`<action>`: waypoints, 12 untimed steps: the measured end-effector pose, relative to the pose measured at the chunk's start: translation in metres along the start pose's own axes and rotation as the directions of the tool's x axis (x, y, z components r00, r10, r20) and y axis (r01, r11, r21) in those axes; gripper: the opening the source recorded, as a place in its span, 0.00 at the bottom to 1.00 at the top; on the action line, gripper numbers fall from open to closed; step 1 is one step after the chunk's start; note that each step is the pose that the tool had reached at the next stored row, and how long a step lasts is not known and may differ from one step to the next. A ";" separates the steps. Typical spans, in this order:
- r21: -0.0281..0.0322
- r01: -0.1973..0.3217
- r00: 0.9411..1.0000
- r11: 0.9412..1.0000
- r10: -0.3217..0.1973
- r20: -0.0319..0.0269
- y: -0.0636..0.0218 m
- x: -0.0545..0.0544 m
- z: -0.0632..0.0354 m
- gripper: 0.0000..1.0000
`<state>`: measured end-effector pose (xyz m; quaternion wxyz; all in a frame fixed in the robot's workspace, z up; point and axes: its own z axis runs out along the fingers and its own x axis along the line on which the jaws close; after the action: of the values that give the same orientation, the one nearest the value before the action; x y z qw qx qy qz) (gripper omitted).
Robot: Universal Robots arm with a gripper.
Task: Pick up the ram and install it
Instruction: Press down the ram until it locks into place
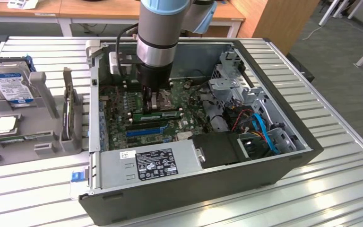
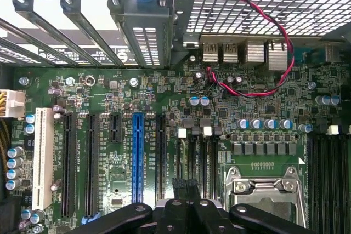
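Big black metal PC tower case (image 1: 307, 146) lies on its side, lid off, and the grey-and-blue robot arm (image 1: 166, 28) drops straight into it over the green motherboard (image 2: 109, 102).

The ram (image 1: 158, 115), a long thin green circuit-board stick, sits in the memory slot area between the blue plastic expansion slot (image 1: 147, 130) and the silver CPU socket (image 2: 263, 190). Can't tell if it's fully clicked in.

In the exterior view its long axis runs roughly 9 to 3 o'clock, and it lies at about 5 o'clock from the black gripper (image 1: 149, 97), just beside the tips.

In the wrist view the gripper (image 2: 184, 186) has its fingers pressed together with nothing pinched that I can see, hovering over the black slots.
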<state>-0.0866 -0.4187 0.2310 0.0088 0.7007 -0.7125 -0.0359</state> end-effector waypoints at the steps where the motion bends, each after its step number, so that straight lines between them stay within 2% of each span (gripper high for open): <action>1: 0.000 0.000 1.000 1.000 0.000 0.000 0.0000 0.000 0.0002 0.10; 12: 0.000 0.000 1.000 1.000 0.000 0.000 -0.0002 0.000 0.0033 0.10</action>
<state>-0.0866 -0.4188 0.2277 0.0089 0.7007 -0.7125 -0.0359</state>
